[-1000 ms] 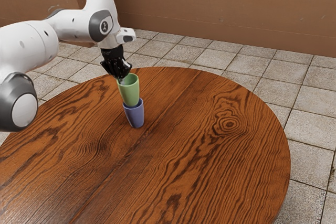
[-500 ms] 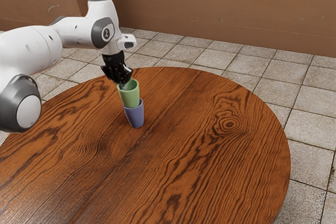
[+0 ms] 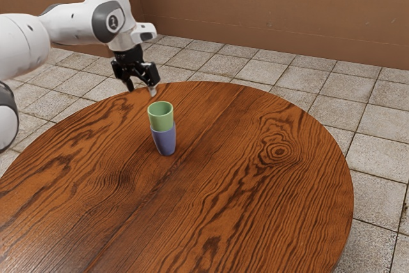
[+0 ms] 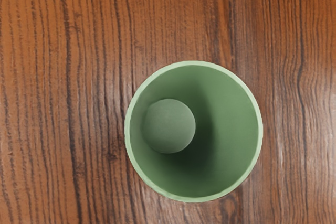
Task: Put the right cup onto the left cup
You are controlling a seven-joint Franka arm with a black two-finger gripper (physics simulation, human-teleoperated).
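Gripper (image 3: pixel 141 90) hangs with fingers apart; near and below it, green cup (image 3: pixel 162 121) sits in blue cup (image 3: pixel 165 142).

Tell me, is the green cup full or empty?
Empty: looking down into the green cup, you see bare walls and a bare round bottom.

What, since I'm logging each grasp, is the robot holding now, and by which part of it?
Nothing: the black two-finger gripper has its jaws apart, clear of the tapered green cup, which sits in the tapered blue-violet cup.
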